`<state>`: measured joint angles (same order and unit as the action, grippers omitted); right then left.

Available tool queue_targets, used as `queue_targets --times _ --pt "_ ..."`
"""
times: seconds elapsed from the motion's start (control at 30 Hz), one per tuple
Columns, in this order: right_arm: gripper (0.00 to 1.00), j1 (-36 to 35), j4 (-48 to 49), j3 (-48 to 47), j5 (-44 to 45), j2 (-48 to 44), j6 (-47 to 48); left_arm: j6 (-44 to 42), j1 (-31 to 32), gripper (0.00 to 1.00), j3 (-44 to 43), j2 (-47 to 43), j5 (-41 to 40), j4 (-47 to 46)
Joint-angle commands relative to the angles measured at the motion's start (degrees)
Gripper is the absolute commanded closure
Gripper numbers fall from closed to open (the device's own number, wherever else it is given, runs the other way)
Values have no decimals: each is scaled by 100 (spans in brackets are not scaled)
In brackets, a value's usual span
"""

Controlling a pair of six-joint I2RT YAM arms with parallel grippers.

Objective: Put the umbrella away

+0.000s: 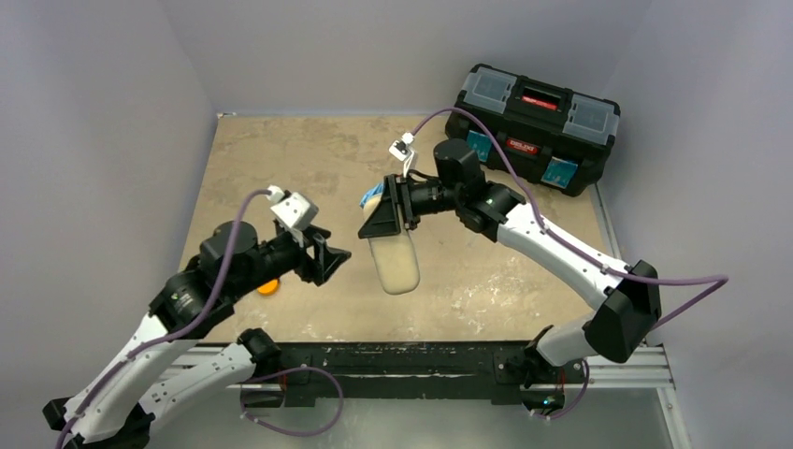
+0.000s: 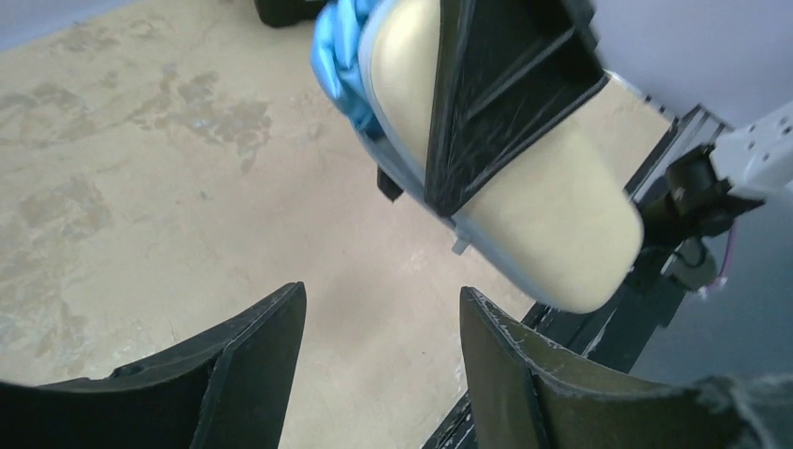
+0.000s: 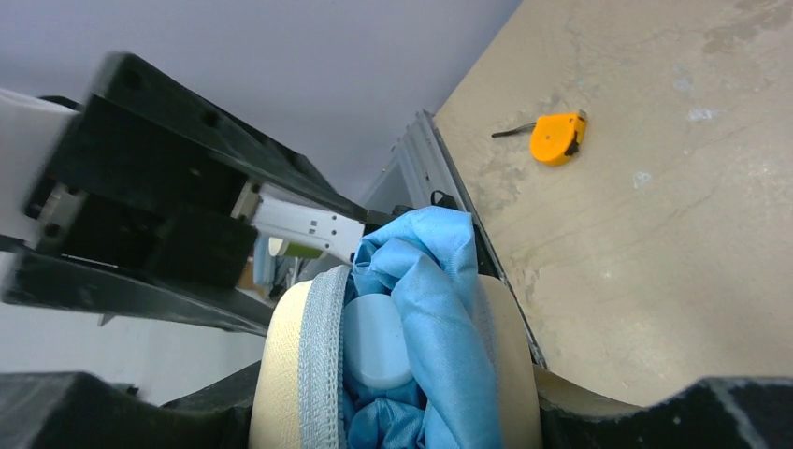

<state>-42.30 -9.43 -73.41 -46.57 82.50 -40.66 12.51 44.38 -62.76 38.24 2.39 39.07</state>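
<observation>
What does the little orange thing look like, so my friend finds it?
Look at the tan, blotchy tabletop. Near its front edge, by the left arm, lies a small orange tape measure. It is the only orange thing; the beige oblong case and black plastic toolbox are much bigger.

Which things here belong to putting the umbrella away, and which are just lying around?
Job: umbrella, beige case holding it, right gripper gripping the case, left gripper open nearby.
Lying about: orange tape measure, black toolbox.

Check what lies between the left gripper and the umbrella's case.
Nothing; the left wrist view shows only bare tabletop between the left gripper and the case.
</observation>
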Motion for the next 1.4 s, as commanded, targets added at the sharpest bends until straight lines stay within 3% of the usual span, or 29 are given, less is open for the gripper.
queue_targets --times 0.0,0.17,0.37,0.63,1.0,1.23,1.37 --pt "100 6 -475 -386 458 -334 51 -683 3 40 1127 -443 645 -1610" --pt "100 96 -454 -233 466 -529 -287 -1220 0 52 2129 -423 1346 -2826" --pt "100 102 -453 -254 413 -577 -476 -1229 25 53 2883 -318 1806 -4478" --pt "100 100 -425 -354 411 -505 -498 -1225 75 54 3090 -71 1798 -5245" --pt "100 100 -406 -393 380 -419 -487 -1350 101 62 3238 -62 1894 -5428" --pt "100 102 -350 -284 330 -458 -504 -1337 117 81 3280 -52 1910 -5717" --pt "100 105 -335 -207 326 -491 -521 -1373 115 100 3244 -95 1916 -5700"
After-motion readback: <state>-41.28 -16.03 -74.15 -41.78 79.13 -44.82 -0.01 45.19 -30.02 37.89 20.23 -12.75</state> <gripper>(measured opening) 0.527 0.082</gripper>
